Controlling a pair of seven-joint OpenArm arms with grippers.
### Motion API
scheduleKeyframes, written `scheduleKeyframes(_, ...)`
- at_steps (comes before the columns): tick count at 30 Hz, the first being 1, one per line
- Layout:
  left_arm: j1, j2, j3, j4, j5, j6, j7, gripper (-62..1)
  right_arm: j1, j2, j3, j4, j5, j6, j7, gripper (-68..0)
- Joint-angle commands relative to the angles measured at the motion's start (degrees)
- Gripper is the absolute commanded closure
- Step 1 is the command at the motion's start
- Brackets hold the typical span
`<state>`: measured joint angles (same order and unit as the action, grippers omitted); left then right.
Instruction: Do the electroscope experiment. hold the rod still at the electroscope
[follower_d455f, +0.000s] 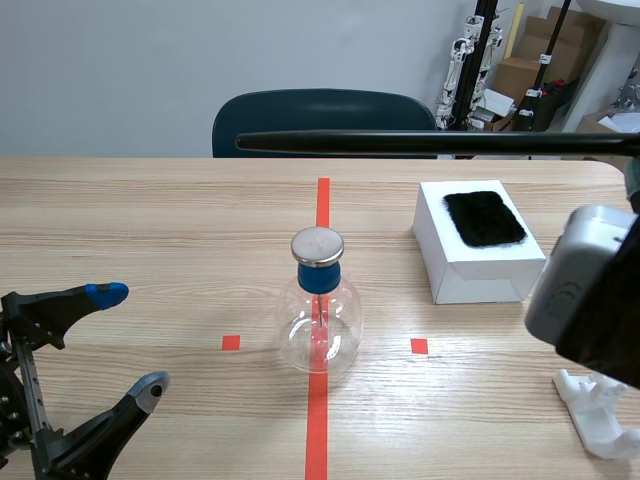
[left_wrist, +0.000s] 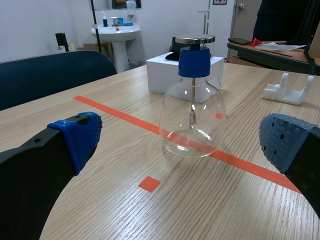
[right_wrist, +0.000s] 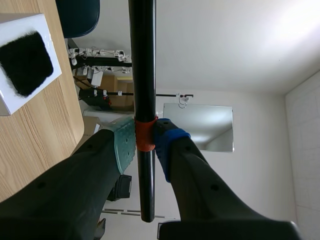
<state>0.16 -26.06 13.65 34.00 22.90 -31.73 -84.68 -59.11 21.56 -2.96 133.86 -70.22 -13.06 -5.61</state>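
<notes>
Black and long, the rod (right_wrist: 142, 60) is clamped between the two pads of my right end effector (right_wrist: 145, 142). The fingers are closed on an orange band around its shaft. A short stub of rod sticks out behind the grip, and the greater length runs out ahead of it.

In the scene view the rod extends level from that end effector, high over the tabletop (follower_d455f: 150, 220). It passes above the electroscope (follower_d455f: 319, 305), with clear space between the shaft and the metal disc (follower_d455f: 317, 245). Its free tip reaches past the flask, on the far side from the end effector that carries it.

The electroscope is a clear glass flask with a blue stopper (follower_d455f: 318, 277) under the disc. It stands upright on the orange-red tape line, directly ahead of my left end effector (follower_d455f: 128, 340). That end effector sits low by the tabletop with its fingers spread wide and nothing between the blue pads. Through the glass I can see a thin metal stem hanging from the stopper.

Beyond the flask from the left end effector lies a white box (follower_d455f: 470, 262) with a black fur pad (follower_d455f: 484, 218) on its top. A white plastic stand (follower_d455f: 597, 412) rests on the tabletop below my right arm. A dark blue chair (follower_d455f: 320, 115) stands at the tabletop's far edge.
</notes>
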Motion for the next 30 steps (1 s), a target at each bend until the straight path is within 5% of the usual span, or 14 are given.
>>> scheduleKeyframes(1, -0.2, -0.5, -0.1, 0.9, -0.8, -0.1, -1.0, -62.3, -0.3, -0.1, 0.3, 0.5, 0.2, -1.0, 0.0, -0.6)
scheduleKeyframes(30, -0.2, -0.5, -0.1, 0.9, -0.8, -0.1, -1.0, -62.3, -1.3, -0.1, 0.4, 0.4, 0.4, -1.0, -1.2, -0.6)
